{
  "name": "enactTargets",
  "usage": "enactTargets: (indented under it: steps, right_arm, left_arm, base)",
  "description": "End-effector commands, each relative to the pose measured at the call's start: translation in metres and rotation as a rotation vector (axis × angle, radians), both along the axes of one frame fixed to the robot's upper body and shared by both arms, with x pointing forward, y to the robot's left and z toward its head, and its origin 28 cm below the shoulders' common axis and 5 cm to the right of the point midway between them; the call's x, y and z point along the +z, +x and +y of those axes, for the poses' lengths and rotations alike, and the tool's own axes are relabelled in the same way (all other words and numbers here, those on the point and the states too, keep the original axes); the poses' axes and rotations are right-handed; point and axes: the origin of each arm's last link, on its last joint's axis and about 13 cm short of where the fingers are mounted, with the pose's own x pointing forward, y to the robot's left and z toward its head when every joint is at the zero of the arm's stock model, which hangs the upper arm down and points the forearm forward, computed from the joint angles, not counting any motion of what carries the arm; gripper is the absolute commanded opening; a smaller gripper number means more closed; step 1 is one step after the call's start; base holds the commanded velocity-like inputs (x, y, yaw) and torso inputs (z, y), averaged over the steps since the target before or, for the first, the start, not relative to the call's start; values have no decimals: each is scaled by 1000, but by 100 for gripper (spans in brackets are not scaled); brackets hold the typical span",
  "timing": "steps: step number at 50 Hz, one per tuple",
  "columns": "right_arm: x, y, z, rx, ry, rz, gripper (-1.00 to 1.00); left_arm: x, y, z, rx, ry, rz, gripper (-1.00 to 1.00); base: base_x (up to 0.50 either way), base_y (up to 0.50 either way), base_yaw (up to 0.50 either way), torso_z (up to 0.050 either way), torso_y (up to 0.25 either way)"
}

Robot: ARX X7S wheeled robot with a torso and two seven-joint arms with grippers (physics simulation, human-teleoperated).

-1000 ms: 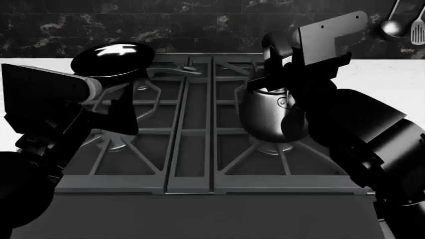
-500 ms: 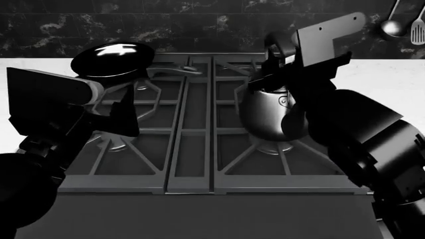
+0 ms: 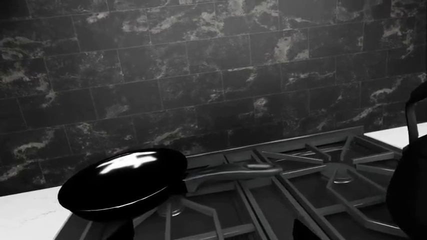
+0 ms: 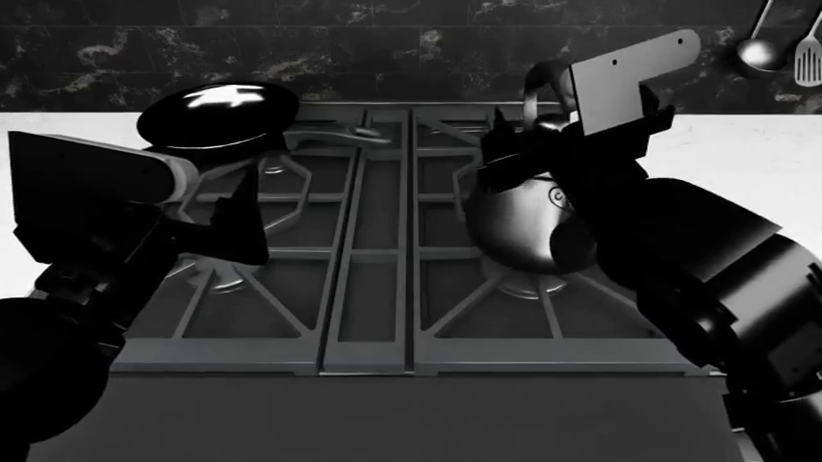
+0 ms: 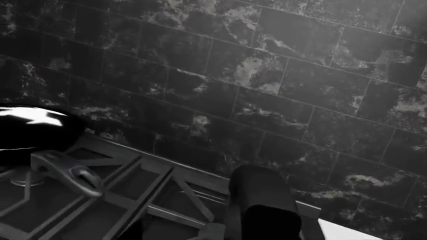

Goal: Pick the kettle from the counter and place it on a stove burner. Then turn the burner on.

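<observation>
Now the kettle [image 4: 521,226] sits over the stove burner [image 4: 533,284]
Its handle is hidden behind the right gripper [image 4: 540,144]; whether that gripper clamps it cannot be told. The left gripper [image 4: 238,226] holds nothing. A pan [image 4: 212,115] rests behind.

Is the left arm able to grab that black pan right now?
Probably yes. The left gripper sits over the stove's left side, with the pan just behind it on the rear left burner. Nothing stands between them; the kettle and right gripper are off to the right.
</observation>
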Motion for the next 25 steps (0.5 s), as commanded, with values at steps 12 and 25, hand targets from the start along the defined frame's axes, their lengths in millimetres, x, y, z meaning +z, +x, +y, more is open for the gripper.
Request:
enactTargets:
  steps: [12,25]
  right_arm:
    - [11,-9,-4,47,115,32,100]
    - [11,-15,-3,45,108,62,100]
  left_arm:
    - [2,0,-2,-4,1,-6,100]
    - [2,-2,-2,-6,-3,-13,100]
  base:
    - [0,0,0,1,2]
    - [0,0,0,0,0]
